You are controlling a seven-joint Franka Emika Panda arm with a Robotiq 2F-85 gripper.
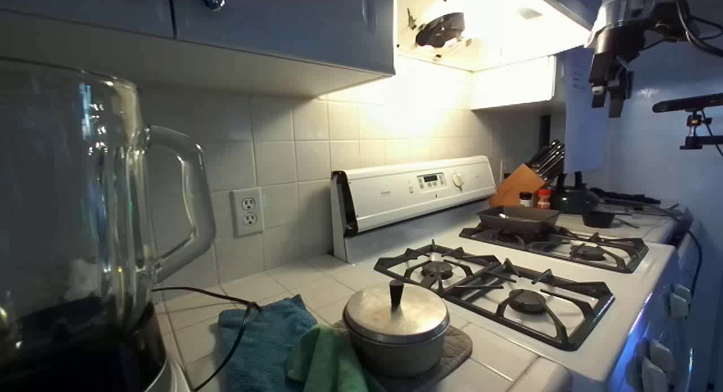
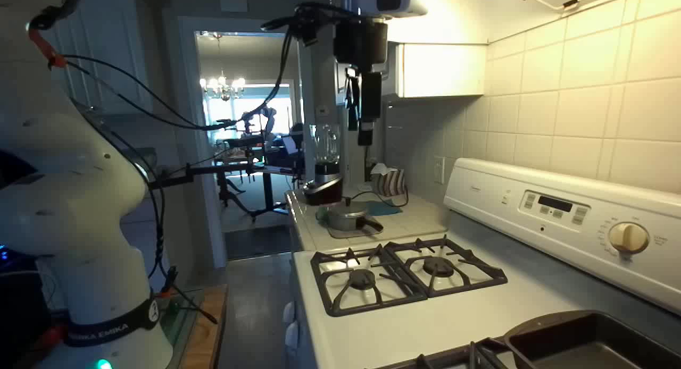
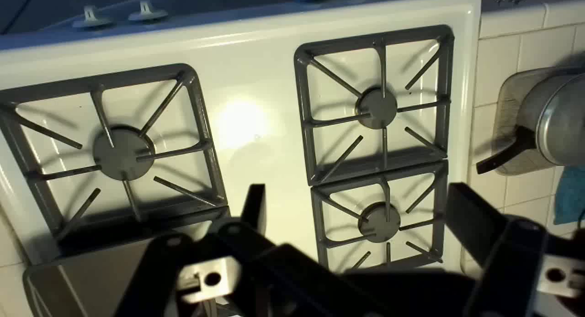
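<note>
My gripper (image 3: 356,186) is open and empty in the wrist view, high above the white stove (image 3: 247,164). It also hangs fingers down in both exterior views (image 1: 608,107) (image 2: 359,135), touching nothing. Black grates (image 2: 367,281) with round burners lie below it. A silver lidded pot (image 1: 395,338) with a dark handle sits on a quilted pad (image 1: 458,347) on the tiled counter beside the stove; the pot is cut off at the wrist view's right edge (image 3: 564,120). A dark rectangular pan (image 1: 517,221) stands on the far grate and shows partly in the wrist view (image 3: 87,285).
A blue towel (image 1: 265,338) and green cloth (image 1: 327,358) lie by the pot. A glass blender (image 1: 121,222) stands on the counter. A knife block (image 1: 517,184), spice jars (image 1: 543,199) and kettle (image 1: 573,201) stand beyond the stove. Upper cabinets (image 1: 282,33) hang over the counter.
</note>
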